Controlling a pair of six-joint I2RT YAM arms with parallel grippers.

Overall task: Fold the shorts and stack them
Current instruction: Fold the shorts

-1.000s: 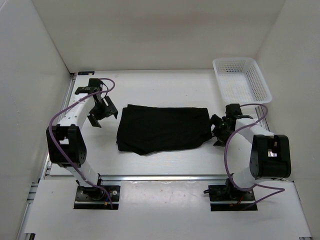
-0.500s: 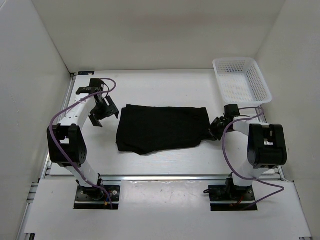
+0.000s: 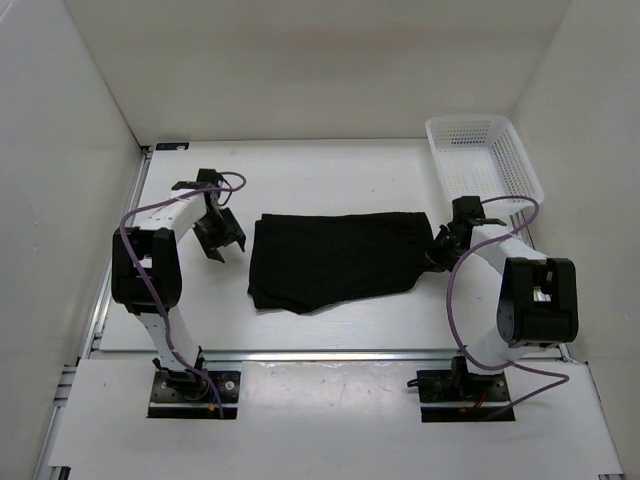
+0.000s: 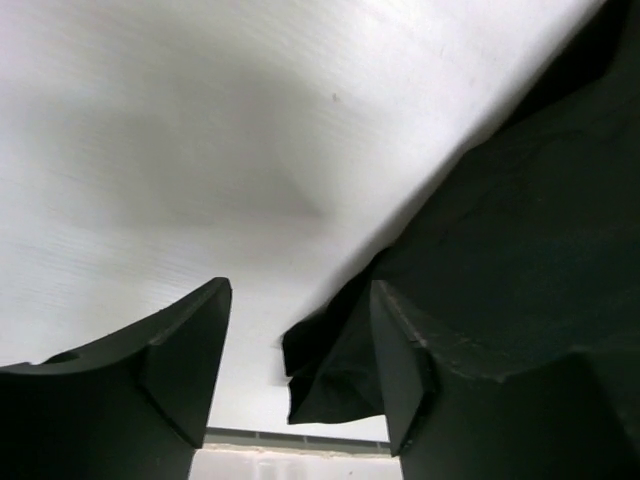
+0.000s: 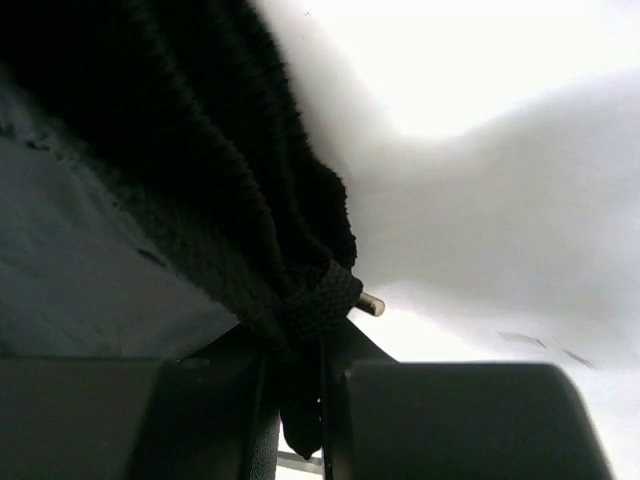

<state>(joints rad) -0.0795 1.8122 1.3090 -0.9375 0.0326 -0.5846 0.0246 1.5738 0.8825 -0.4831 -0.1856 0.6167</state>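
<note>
Shorts, place: the shorts [image 3: 335, 260] lie spread flat on the white table [image 3: 330, 180], between the two arms, with the long side running left to right
Shorts against the right hand: the right gripper [image 3: 440, 252] sits at the right end of the cloth and touches it; that end is drawn into a narrow point where it meets the jaws
Right hand, state: nearly closed, pinching a bunched edge of the shorts; the wrist view shows fabric gathered into the thin slit between its fingers [image 5: 450, 420]
Shorts against the left hand: the left gripper [image 3: 222, 238] hangs just beside the upper left corner of the cloth; from its wrist view a folded corner shows in the gap between its fingers [image 4: 185, 360], and the right-hand finger overlaps the cloth; whether it touches cannot be told
Left hand, state: jaws apart, gripping nothing
Cloth: matte black, soft and floppy, with shallow creases
Gripped edge: a thick ribbed knit band, and a small pale cord tip [image 5: 370, 303] pokes out beside it
Outline: roughly a wide rectangle, its near edge slanting, with the near left corner rumpled
Basket: a white plastic mesh basket [image 3: 440, 165], rectangular with sloping walls, at the far right corner, well apart from the shorts
Grippers: hard, black, blunt-fingered
</note>
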